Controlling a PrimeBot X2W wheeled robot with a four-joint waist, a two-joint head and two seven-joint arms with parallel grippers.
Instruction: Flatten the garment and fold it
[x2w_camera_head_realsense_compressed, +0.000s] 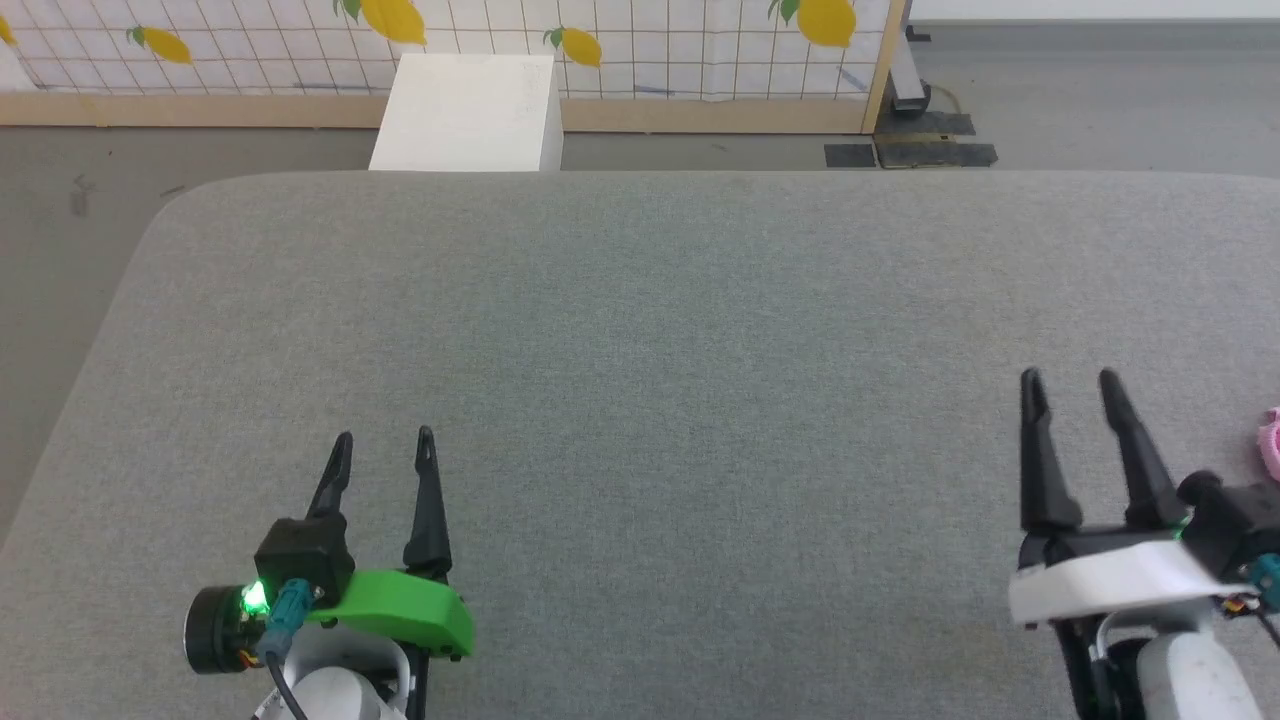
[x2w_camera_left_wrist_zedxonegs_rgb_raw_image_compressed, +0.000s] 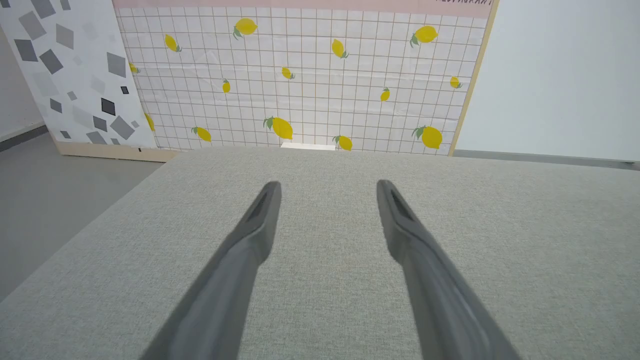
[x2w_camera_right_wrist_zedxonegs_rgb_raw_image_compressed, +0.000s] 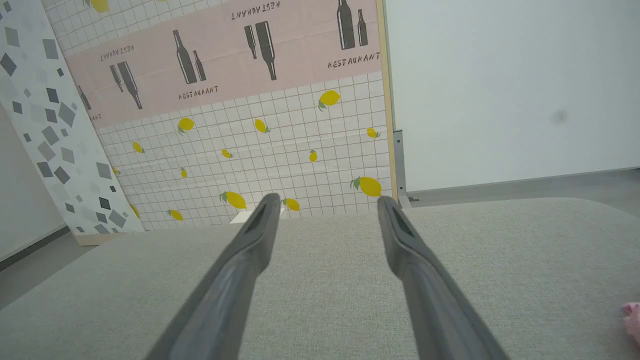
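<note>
Currently my left gripper (x2w_camera_head_realsense_compressed: 384, 435) and right gripper (x2w_camera_head_realsense_compressed: 1069, 375) hang over the tabletop (x2w_camera_head_realsense_compressed: 640, 330), jaws released, empty; the garment (x2w_camera_head_realsense_compressed: 1272, 446) lies at three o'clock, near the right one.

A grey fabric-covered surface (x2w_camera_head_realsense_compressed: 640, 400) spans the scene. Beyond its far edge stands a white box (x2w_camera_head_realsense_compressed: 470, 110), backed by a lemon-print grid panel (x2w_camera_head_realsense_compressed: 680, 50) — black mats (x2w_camera_head_realsense_compressed: 910, 153) lie far right.
</note>
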